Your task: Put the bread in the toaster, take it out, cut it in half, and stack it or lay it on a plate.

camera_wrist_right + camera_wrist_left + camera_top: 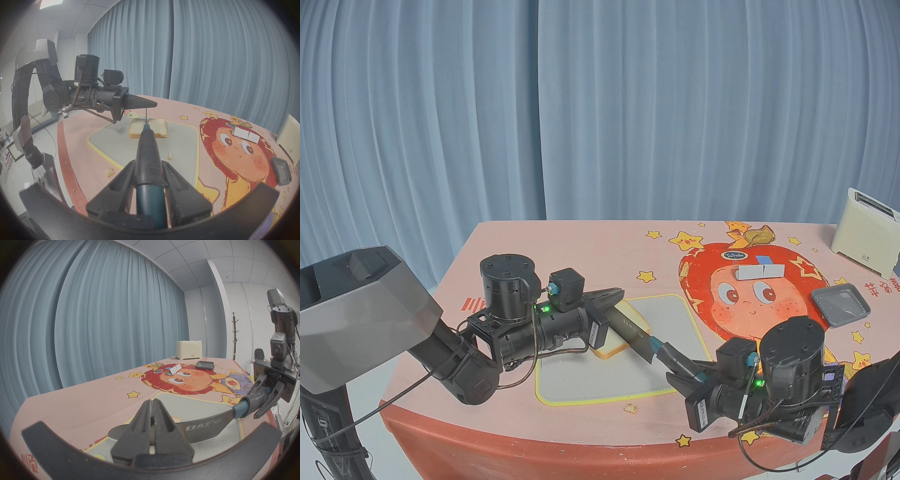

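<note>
Over the mat (581, 375), our right gripper (675, 369) clamps the knife (634, 334), blade across the bread (157, 128); our closed left gripper (612, 295) hovers above.

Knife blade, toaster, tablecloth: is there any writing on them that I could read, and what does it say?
Knife, on the blade: white logo with small characters, too blurred to quote.
Toaster, on its front: a small dark mark, too small to read.
Tablecloth, near the toaster: red characters, too small to read.
Blue badge above the cartoon face: tiny white writing, unreadable.
Nothing can be quoted with certainty.
</note>
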Available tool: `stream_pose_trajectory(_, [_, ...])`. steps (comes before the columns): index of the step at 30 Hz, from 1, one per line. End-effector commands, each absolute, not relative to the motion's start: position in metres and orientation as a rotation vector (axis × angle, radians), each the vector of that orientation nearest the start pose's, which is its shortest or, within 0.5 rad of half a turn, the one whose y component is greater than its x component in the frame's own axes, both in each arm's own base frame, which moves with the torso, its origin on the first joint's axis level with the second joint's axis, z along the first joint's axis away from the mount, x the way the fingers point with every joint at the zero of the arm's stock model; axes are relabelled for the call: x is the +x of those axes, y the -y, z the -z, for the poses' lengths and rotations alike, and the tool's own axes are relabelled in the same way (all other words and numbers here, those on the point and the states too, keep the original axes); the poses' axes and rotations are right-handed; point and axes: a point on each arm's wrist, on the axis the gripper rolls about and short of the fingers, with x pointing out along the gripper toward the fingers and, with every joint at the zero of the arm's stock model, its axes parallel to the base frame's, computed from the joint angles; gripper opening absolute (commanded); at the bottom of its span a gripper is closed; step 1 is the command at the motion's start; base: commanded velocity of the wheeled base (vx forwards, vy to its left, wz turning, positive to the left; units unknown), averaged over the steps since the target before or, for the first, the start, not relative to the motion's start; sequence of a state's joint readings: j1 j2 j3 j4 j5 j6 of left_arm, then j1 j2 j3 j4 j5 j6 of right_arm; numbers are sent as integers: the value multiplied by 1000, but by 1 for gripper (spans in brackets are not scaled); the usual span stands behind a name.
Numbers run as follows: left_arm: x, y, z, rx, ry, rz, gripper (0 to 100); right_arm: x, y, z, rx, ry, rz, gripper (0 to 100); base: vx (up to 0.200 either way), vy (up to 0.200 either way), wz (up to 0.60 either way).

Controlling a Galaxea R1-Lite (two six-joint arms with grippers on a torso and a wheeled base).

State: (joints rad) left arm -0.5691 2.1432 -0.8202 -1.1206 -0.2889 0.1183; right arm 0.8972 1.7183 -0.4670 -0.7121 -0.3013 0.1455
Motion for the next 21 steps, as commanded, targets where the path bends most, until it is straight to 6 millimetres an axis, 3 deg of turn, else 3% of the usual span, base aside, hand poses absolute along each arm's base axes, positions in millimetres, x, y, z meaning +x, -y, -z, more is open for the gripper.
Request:
stream_pose_trajectory(1, [316, 209, -86, 137, -139, 865, 0, 168, -200, -98, -179, -505, -544, 0, 0, 0, 0])
stream_pose_trajectory(9, [310, 206, -85, 141, -169, 868, 0, 166, -198, -101, -178, -502, -544, 0, 0, 0, 0])
stream_pose_trajectory(13, [305, 207, -80, 145, -188, 878, 0, 162, -194, -114, -155, -461, -554, 0, 0, 0, 0])
stream_pose_trajectory(21, [297, 215, -79, 149, -193, 908, 0, 160, -192, -120, -146, -441, -556, 0, 0, 0, 0])
